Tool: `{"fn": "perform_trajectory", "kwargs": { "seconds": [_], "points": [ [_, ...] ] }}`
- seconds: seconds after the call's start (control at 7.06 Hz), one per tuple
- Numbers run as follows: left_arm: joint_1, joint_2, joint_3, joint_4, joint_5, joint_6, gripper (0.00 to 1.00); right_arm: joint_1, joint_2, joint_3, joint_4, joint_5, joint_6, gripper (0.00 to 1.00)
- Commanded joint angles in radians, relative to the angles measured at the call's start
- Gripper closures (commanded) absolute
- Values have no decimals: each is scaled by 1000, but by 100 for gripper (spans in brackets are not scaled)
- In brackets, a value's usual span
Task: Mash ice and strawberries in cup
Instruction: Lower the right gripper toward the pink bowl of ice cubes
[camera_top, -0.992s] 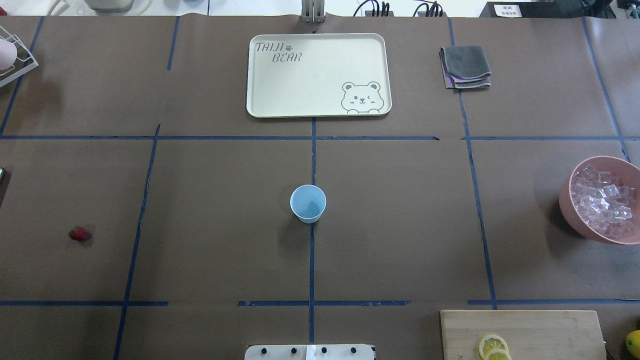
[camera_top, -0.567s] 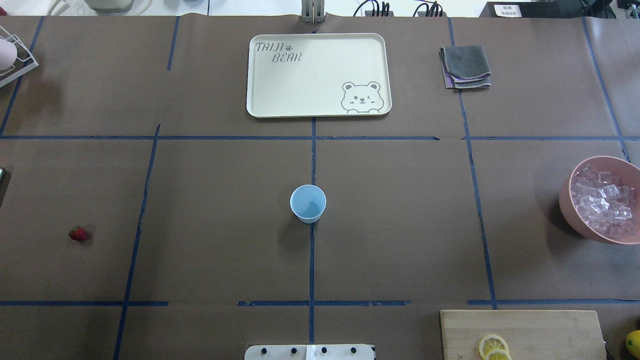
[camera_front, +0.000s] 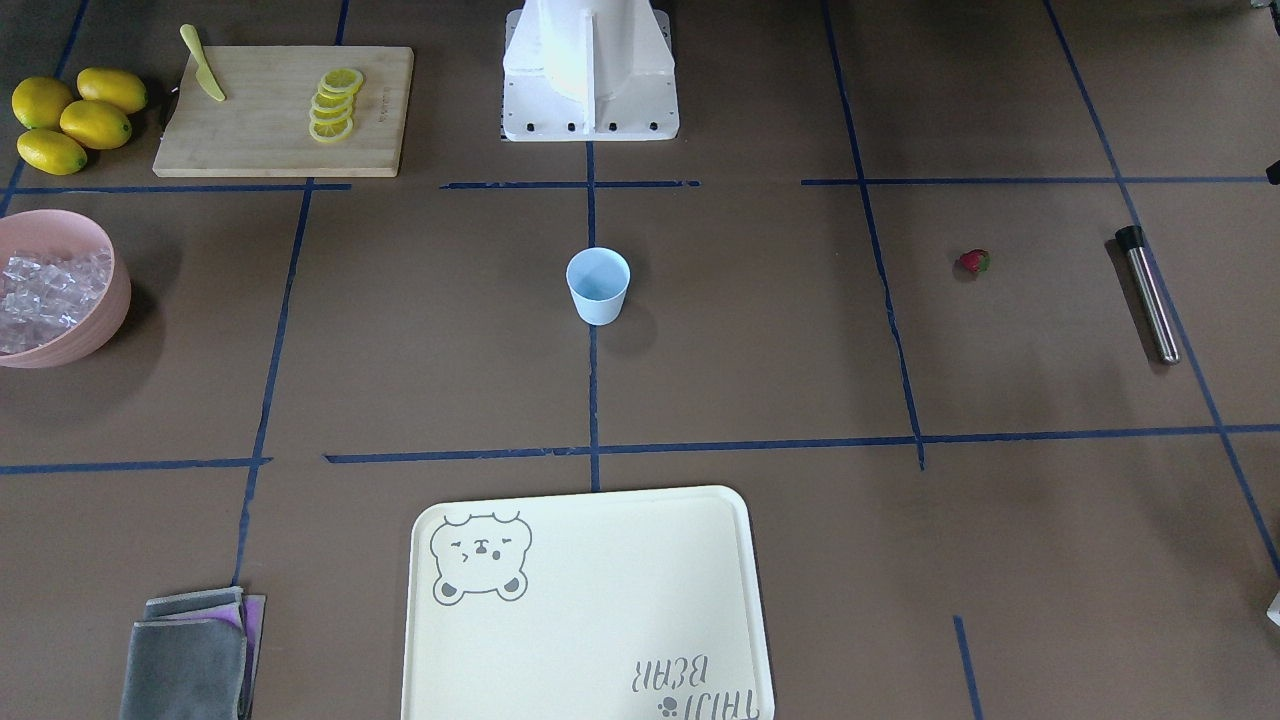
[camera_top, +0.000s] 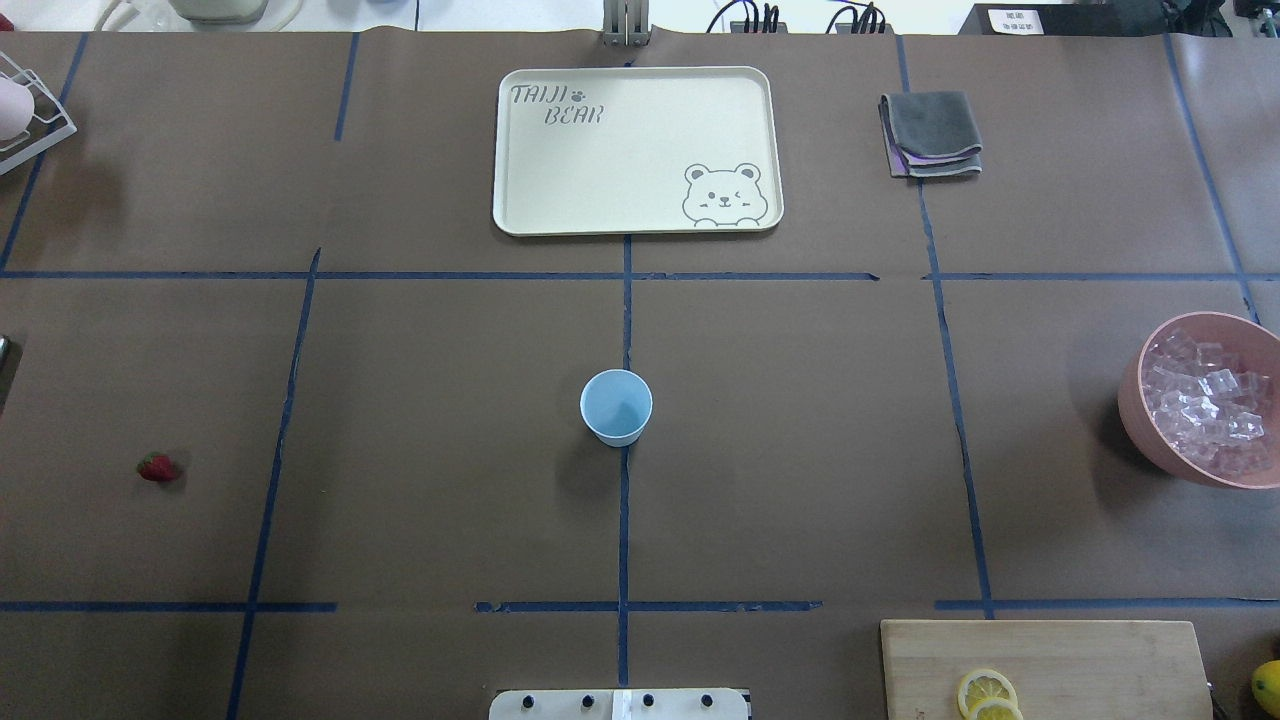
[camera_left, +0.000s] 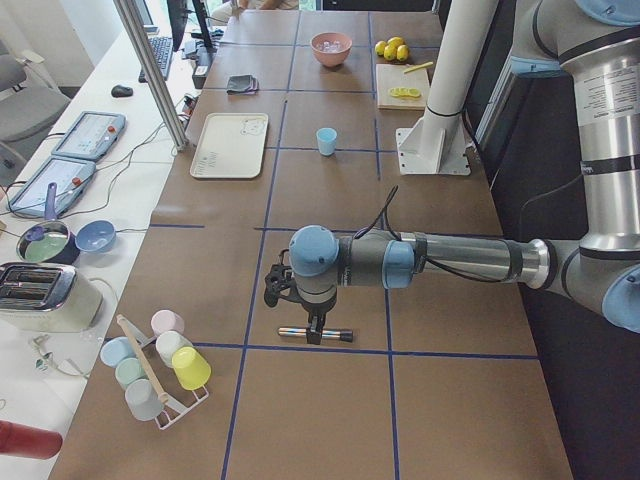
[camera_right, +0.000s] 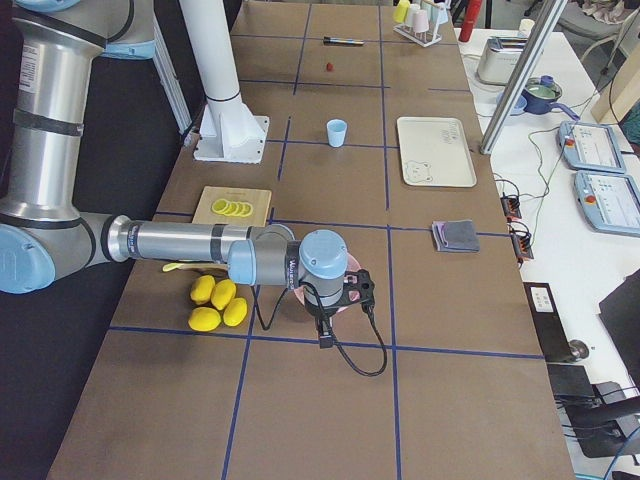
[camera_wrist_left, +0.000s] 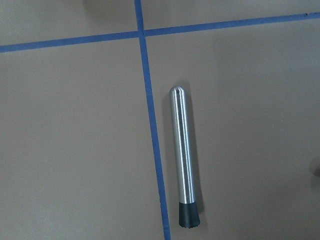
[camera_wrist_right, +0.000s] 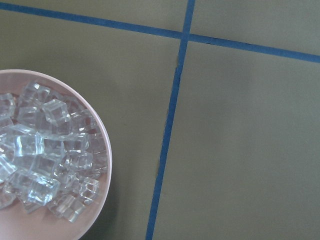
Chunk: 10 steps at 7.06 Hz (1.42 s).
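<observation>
Your small pale-blue tapered cup (camera_top: 616, 405) stands at the desk's middle and looks empty. The little red strawberry (camera_top: 157, 467) lies toward the desk's left end. The clear ice cubes (camera_top: 1205, 400) fill the round pink bowl (camera_top: 1133, 425) at the right edge. The left gripper (camera_left: 316, 336) hangs over the steel muddler with a black tip (camera_wrist_left: 184, 167), and the right gripper (camera_right: 325, 338) is by the bowl. Whether either pincer is apart or together, you cannot tell. Filling likely comes first: centre on one cube, clear of the rim, and lift straight.
</observation>
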<state>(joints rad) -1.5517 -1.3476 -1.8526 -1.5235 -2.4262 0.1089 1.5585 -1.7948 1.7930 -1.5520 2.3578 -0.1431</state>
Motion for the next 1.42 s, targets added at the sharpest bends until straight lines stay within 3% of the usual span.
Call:
{"fn": "perform_trajectory", "kwargs": {
  "seconds": [0.0, 0.28, 0.57, 0.71, 1.13, 1.28],
  "points": [
    [-1, 4, -5, -1, -2, 3, 0, 0, 0, 2, 0, 17, -1, 0],
    [-1, 5, -11, -1, -2, 3, 0, 0, 0, 2, 1, 93, -1, 0],
    [-2, 7, -22, -1, -2, 3, 0, -2, 0, 8, 10, 92, -6, 0],
    [-2, 7, -22, -1, -2, 3, 0, -32, -3, 8, 108, 97, -3, 0],
    [-2, 7, -23, -1, -4, 3, 0, -162, -1, 52, 150, 90, 43, 1],
    [-2, 7, -23, -1, -4, 3, 0, -239, 0, 60, 220, 45, 51, 2]
  ]
}}
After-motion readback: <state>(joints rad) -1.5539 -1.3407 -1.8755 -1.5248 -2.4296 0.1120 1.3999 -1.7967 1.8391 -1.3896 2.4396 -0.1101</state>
